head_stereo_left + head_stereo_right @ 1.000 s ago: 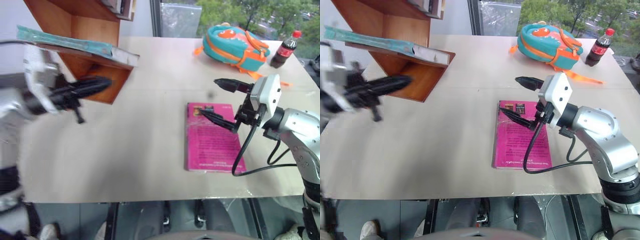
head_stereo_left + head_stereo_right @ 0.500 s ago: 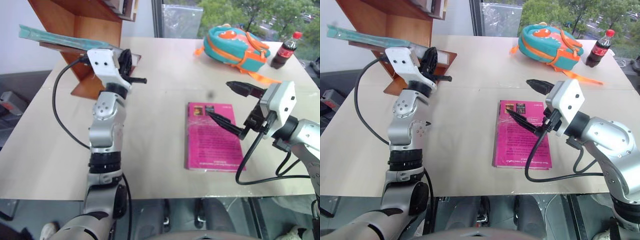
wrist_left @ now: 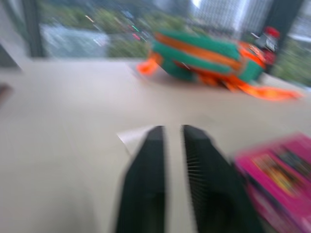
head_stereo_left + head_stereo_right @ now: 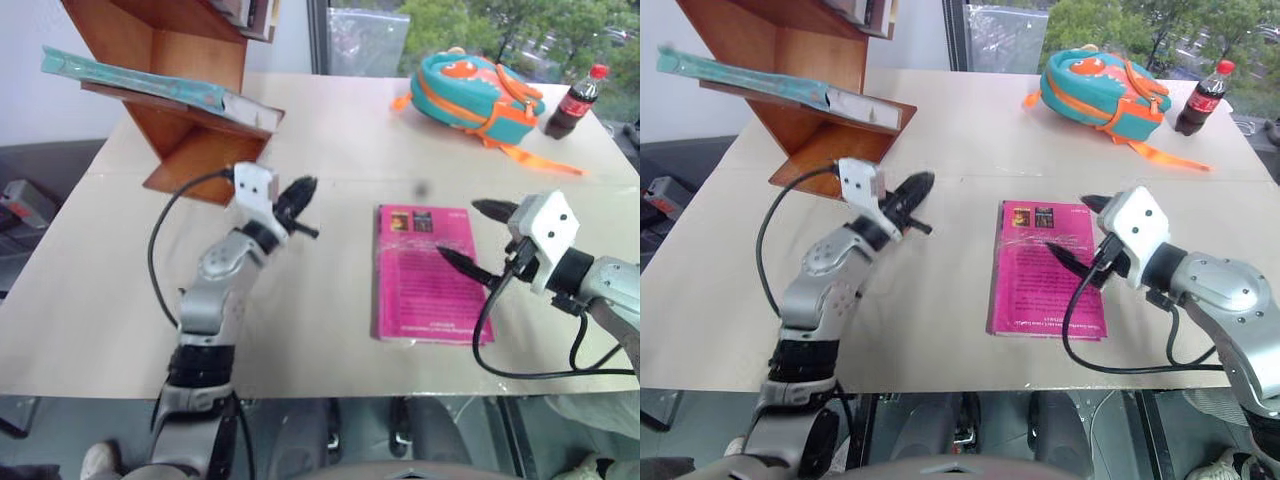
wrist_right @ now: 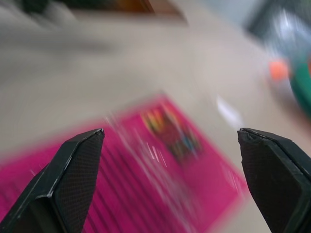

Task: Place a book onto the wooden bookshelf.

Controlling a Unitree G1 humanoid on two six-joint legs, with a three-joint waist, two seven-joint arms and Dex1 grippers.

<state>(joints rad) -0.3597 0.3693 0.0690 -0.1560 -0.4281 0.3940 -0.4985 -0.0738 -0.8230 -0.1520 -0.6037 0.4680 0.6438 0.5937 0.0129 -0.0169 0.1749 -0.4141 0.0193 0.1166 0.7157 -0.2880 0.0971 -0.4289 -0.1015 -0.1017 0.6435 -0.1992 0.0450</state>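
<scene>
The teal-green book (image 4: 130, 80) lies flat on a slanted panel of the reddish-brown wooden bookshelf (image 4: 190, 150) at the table's far left, one end jutting past the panel. My left gripper (image 4: 303, 192) hovers over the bare table below and right of the shelf, apart from the book. In the left wrist view its fingers (image 3: 148, 160) stand a narrow gap apart with nothing between them. My right gripper (image 4: 458, 228) is wide open over the right side of a magenta book, holding nothing; its fingertips (image 5: 73, 160) frame that pink cover.
The magenta-pink book (image 4: 425, 270) lies flat on the beige table (image 4: 330, 140) at centre right. A teal and orange backpack (image 4: 470, 85) and a cola bottle (image 4: 572, 98) sit at the far right. More books (image 4: 250, 10) stand higher in the shelf.
My left arm swung away from the shelf, down and to the right over the table, and its fingers parted slightly. My right gripper sank and drifted right, still open.
</scene>
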